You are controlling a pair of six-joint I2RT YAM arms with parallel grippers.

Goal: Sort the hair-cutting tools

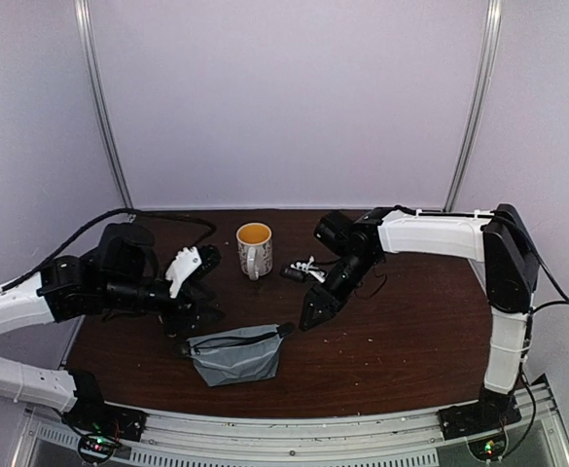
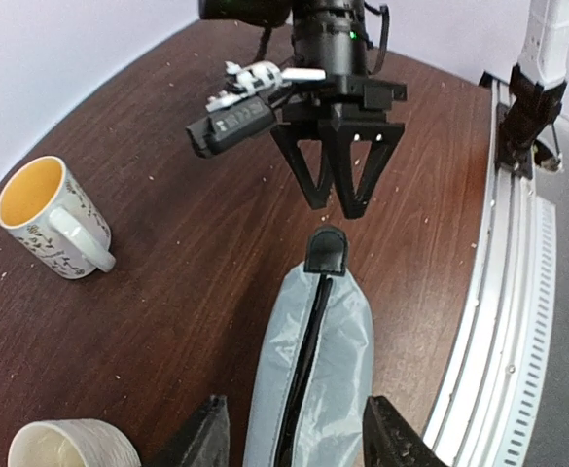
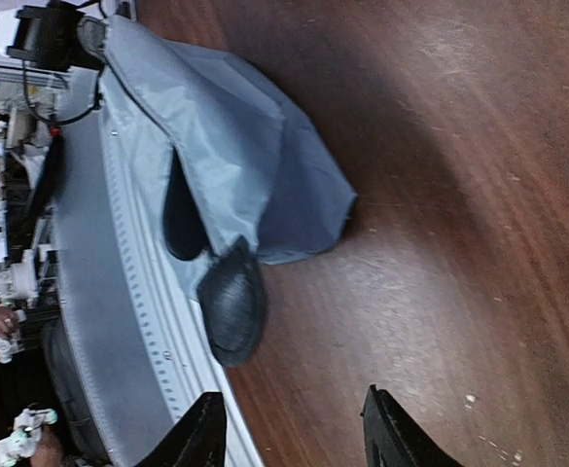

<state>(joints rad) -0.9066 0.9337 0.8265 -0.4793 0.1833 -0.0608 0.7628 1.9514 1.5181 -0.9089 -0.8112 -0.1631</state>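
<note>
A small camera sits on my right wrist. In the left wrist view it shows a black camera body (image 2: 228, 126) and white pieces (image 2: 258, 76). My left gripper (image 2: 296, 446) is open and hovers over the near end of the grey zip pouch (image 2: 313, 370) without pinching it. My right gripper (image 3: 296, 436) is open over bare table, just short of the pouch's black pull tab (image 3: 231, 302). From above, the left gripper (image 1: 185, 329) and the right gripper (image 1: 310, 316) stand at opposite ends of the pouch (image 1: 235, 355).
A cream mug (image 1: 254, 248) with a yellow inside stands at the middle back. A second cream mug (image 2: 68, 446) sits close by my left gripper. The table's near edge and metal rail (image 2: 503, 321) run right beside the pouch.
</note>
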